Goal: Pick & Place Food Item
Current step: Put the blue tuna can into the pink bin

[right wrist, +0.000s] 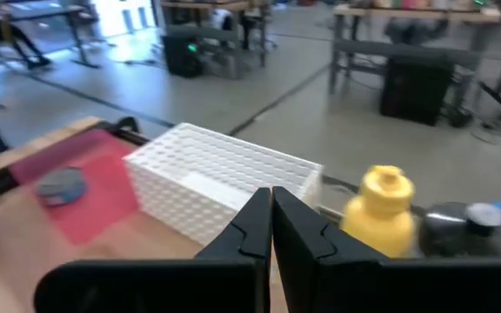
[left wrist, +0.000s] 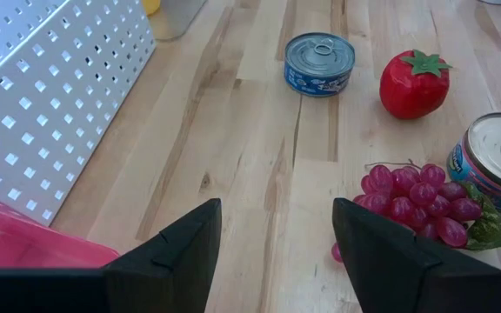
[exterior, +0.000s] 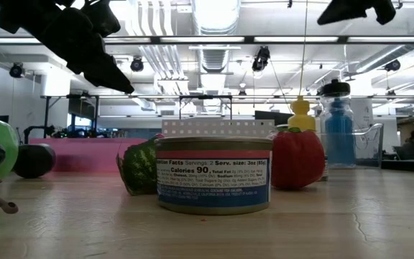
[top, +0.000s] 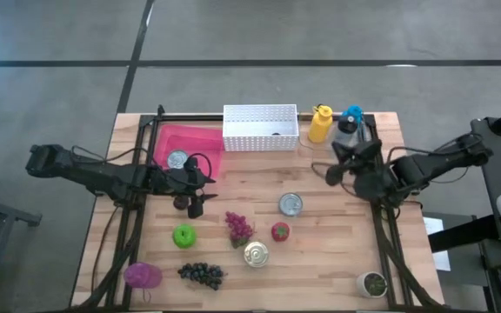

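Left gripper [top: 200, 180] hovers over the table [top: 337, 252] just in front of the pink tray [top: 200, 139], near the table's left-centre; jaws apart, nothing between them.

A tin [top: 177, 159] lies in the pink tray at the back-left. The white perforated basket [top: 260, 127] stands at the back edge, centre.

Food items on the table, left to right:
- purple item [top: 143, 276] at the front-left corner
- green apple [top: 183, 235]
- dark grapes [top: 202, 274] near the front edge
- red grapes [top: 238, 226] at centre
- one can [top: 256, 254] in front of the red grapes
- strawberry [top: 280, 231]
- a second can [top: 290, 204] just behind the strawberry

Yellow bottle [top: 320, 123] and blue-capped bottle [top: 350, 124] stand at the back-right.

Right gripper [top: 336, 172] is raised above the right half of the table, in front of the bottles; fingers pressed together, holding nothing.

A small bowl [top: 373, 283] sits at the front-right corner.
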### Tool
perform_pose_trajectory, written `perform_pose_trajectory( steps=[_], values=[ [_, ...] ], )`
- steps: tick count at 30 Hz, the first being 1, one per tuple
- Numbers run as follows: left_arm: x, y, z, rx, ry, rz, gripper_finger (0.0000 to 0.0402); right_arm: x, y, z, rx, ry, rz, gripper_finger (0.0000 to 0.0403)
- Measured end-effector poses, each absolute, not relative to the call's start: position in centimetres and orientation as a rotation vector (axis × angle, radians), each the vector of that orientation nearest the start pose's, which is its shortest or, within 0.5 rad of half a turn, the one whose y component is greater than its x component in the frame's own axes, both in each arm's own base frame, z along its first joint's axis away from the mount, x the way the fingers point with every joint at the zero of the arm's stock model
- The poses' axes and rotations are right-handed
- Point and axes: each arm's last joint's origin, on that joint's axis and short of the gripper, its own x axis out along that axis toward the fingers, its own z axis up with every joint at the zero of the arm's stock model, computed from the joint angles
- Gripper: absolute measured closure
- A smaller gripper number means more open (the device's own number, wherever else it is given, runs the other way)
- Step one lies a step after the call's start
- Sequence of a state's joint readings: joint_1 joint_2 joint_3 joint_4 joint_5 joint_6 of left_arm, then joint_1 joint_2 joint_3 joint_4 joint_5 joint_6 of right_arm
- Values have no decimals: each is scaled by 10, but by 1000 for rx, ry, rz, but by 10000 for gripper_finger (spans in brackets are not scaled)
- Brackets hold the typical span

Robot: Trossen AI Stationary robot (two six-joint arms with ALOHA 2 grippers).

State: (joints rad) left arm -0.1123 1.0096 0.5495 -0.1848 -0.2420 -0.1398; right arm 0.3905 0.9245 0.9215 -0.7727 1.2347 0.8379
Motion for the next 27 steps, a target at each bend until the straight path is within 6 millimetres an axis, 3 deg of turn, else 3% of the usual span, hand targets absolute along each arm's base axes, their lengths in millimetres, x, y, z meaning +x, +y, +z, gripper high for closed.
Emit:
perform_pose_trajectory(
  steps=[13,21,27],
  values=[
    [202,-16,214,-21,625,169,175,200,95,287,168,188,-799,394],
    [202,-16,214,-21,625,169,174,223,112,264,160,237,-770,394],
    [202,-16,214,-21,625,169,176,233,118,260,155,280,-735,394]
  ],
)
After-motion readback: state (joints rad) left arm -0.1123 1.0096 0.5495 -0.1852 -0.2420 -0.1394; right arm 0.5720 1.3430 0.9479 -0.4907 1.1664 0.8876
